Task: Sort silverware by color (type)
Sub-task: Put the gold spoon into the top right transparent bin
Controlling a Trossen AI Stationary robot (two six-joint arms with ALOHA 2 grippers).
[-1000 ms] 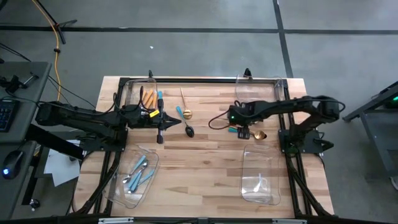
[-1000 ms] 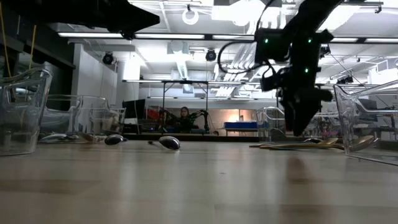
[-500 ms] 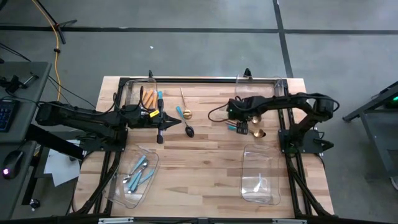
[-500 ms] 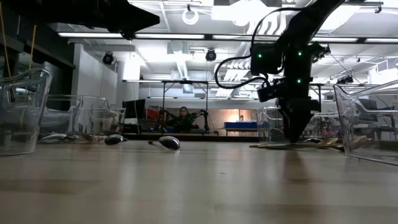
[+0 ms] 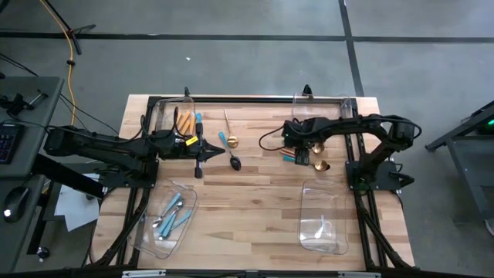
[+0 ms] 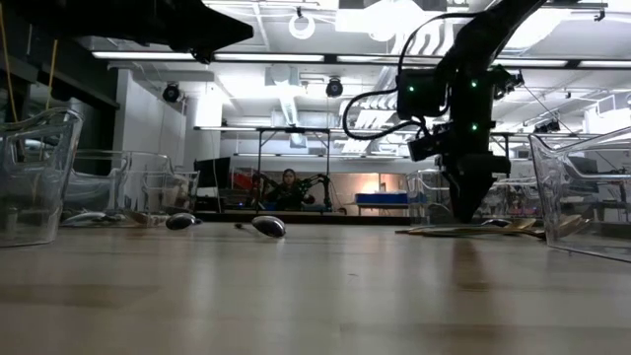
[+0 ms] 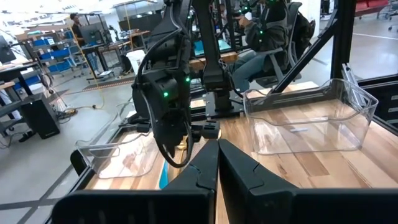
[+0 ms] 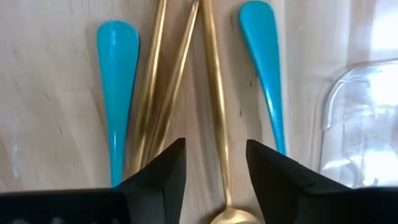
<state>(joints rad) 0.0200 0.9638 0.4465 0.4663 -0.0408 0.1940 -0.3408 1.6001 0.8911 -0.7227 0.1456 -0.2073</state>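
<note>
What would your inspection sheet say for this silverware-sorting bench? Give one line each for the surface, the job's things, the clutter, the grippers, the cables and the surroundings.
Surface: wooden table, bare in the middle.
Job's things: gold pieces and teal handles lie side by side under the right arm; orange-handled pieces in the far left clear bin; light-blue pieces in the near left bin; a teal-handled spoon and a gold spoon loose at mid-table.
Clutter: nothing seen.
Grippers: right gripper open astride a gold handle; left gripper shut, idle over the table.
Cables: a loop hangs off the right wrist.
Surroundings: a seated person beyond the table.
</note>
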